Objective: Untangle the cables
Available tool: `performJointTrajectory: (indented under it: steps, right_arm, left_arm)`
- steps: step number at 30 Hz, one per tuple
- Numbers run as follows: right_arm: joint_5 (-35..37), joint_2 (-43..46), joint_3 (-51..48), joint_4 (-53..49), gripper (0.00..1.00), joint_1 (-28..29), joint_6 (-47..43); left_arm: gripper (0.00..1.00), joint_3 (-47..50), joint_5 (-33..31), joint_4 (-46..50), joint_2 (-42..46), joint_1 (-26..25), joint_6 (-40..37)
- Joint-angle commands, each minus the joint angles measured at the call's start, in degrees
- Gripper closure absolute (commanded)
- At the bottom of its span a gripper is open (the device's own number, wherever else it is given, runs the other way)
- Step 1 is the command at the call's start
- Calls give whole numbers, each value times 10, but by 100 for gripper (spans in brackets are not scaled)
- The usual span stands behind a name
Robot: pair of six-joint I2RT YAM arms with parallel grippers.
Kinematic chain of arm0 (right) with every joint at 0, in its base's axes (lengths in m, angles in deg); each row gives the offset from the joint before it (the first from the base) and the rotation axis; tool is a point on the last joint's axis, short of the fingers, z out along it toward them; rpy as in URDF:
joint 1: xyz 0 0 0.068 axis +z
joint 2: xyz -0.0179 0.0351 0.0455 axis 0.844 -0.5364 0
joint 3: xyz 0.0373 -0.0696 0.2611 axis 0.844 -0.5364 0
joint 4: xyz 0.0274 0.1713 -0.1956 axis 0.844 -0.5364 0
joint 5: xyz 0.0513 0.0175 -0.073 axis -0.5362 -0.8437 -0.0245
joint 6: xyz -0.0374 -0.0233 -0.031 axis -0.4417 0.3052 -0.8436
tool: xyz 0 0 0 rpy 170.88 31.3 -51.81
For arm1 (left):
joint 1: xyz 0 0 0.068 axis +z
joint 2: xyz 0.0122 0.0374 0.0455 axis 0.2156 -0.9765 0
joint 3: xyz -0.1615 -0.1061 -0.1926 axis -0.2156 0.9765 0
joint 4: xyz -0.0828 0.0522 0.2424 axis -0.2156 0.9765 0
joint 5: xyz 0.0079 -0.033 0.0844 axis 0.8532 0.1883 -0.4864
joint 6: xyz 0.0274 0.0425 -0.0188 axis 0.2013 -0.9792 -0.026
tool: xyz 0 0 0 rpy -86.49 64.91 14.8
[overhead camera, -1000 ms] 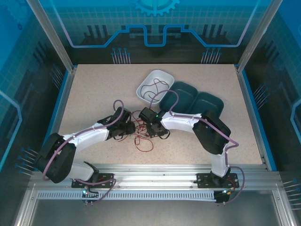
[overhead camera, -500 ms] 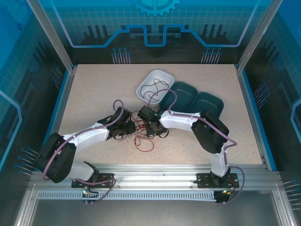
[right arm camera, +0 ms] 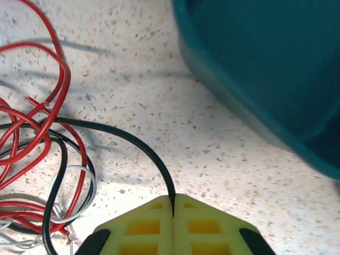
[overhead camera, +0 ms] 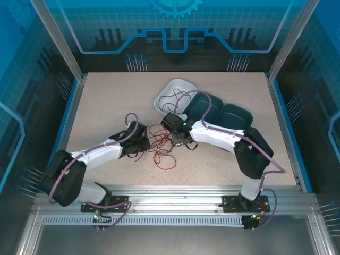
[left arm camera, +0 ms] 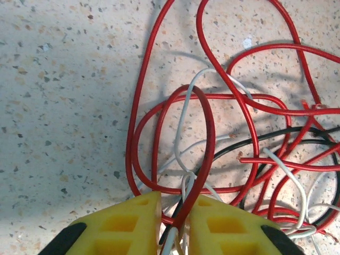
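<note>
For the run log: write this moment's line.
left jaws: gripping red wire | right jaws: shut on black wire | tangle: on table

Two pincers are there, the left pincer (left arm camera: 175,204) and the right pincer (right arm camera: 173,198). Three tubs: one white tub (overhead camera: 183,83) and two teal tubs (overhead camera: 206,106) (overhead camera: 236,114). The cables (overhead camera: 162,151) come in three colours, red, black and white; the single strands are too tangled to count

Two white-shelled arms (overhead camera: 98,155) with bulky black joints (overhead camera: 66,179) rise from flat black base plates (overhead camera: 109,202), thick lilac cables (overhead camera: 130,118) looping along them, and each ends in blocky yellow plastic fingers (left arm camera: 119,223) moulded with square recesses.
</note>
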Motion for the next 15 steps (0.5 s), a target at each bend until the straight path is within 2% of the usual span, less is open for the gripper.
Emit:
performJointTrajectory:
  steps: [1, 8, 15]
  right_arm:
    - [56, 34, -8, -43, 100, 2, 9]
    - [103, 101, -19, -51, 100, 10, 14]
    - [121, 169, -27, -29, 100, 22, -12]
  left_arm:
    - [82, 11, -17, 6, 7, 8, 0]
    - [84, 14, -27, 14, 12, 17, -3]
    - [85, 15, -28, 14, 14, 22, -4]
